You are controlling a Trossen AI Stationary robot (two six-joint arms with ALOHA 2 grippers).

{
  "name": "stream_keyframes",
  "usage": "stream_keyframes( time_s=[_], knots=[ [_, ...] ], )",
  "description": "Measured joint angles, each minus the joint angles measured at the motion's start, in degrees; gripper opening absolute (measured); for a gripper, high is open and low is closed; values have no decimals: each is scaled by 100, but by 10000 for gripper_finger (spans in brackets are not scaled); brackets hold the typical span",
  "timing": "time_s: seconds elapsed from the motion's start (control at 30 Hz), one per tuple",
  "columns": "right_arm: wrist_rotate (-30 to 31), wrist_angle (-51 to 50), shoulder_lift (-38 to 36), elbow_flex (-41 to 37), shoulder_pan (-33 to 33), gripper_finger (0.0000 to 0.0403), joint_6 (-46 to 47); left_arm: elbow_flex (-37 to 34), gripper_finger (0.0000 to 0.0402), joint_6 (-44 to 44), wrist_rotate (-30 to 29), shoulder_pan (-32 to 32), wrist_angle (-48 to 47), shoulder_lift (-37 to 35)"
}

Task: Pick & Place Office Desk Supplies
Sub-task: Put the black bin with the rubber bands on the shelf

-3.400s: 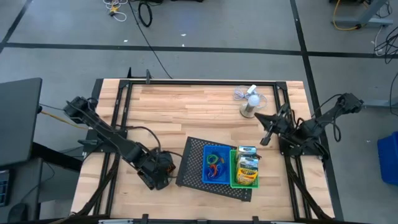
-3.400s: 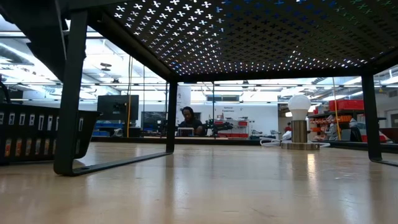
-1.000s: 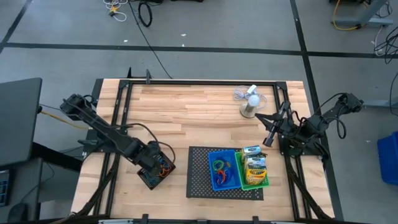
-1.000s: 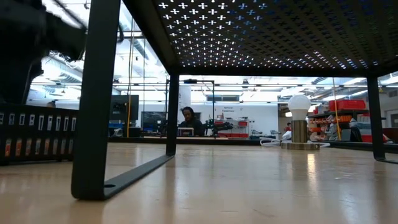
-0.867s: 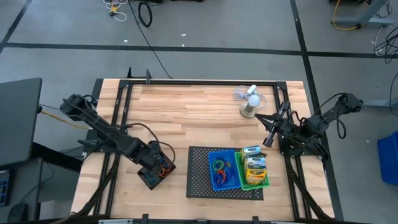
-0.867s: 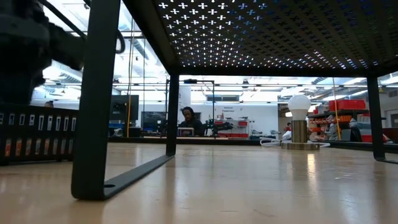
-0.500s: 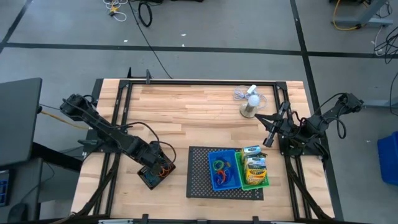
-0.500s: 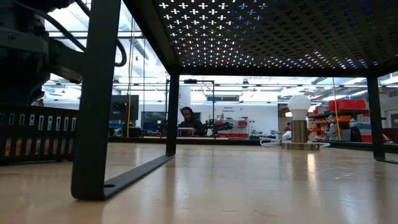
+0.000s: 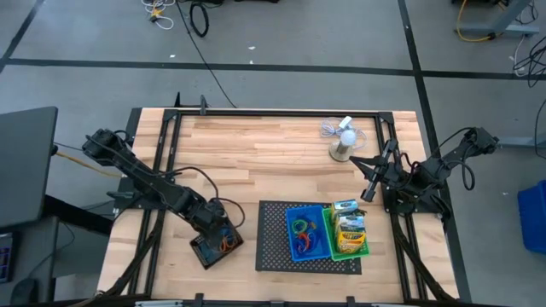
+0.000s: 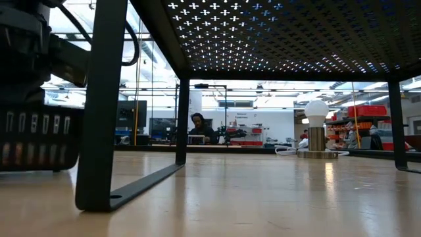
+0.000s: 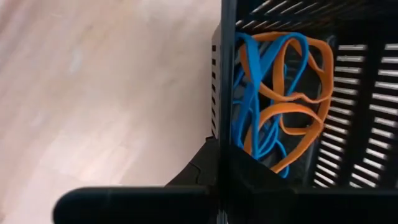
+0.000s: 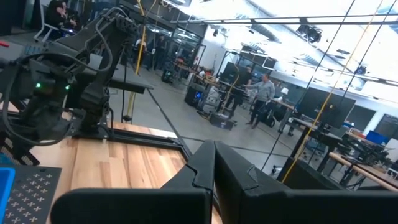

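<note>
Now | left gripper (image 9: 211,243) pinching black bin (image 9: 214,248) wall | bin skewed to table edges | right gripper (image 9: 368,189) pressed together

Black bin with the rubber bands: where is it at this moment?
In the high view the black bin sits at the table's front left, left of the mesh tray, with the left gripper shut on its wall.

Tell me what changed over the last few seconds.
The mesh tray, once tilted, now lies flat with its bins. The left gripper moved toward the table's front edge and shut on the black bin wall. The right gripper and fan stayed put.
</note>
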Motion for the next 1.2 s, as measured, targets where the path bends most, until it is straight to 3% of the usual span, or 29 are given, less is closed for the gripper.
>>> stream_keyframes(
  time_s=[0.23,0.5,0.77,0.97,1.2],
  knots=[
    [2,-67,2,0,0,11,0,191,7,10,232,-1,1,-27],
    [13,-224,2,0,0,11,106,737,7,-228,-209,4,-923,-336],
    [-4,-320,2,0,0,11,245,1731,7,-254,-365,109,-2345,-534],
    [-5,-320,0,0,-2,11,304,2520,7,-107,-391,408,-3161,-560],
    [-130,-331,1,0,0,11,399,2956,7,264,-382,1019,-3140,-477]
  ],
)
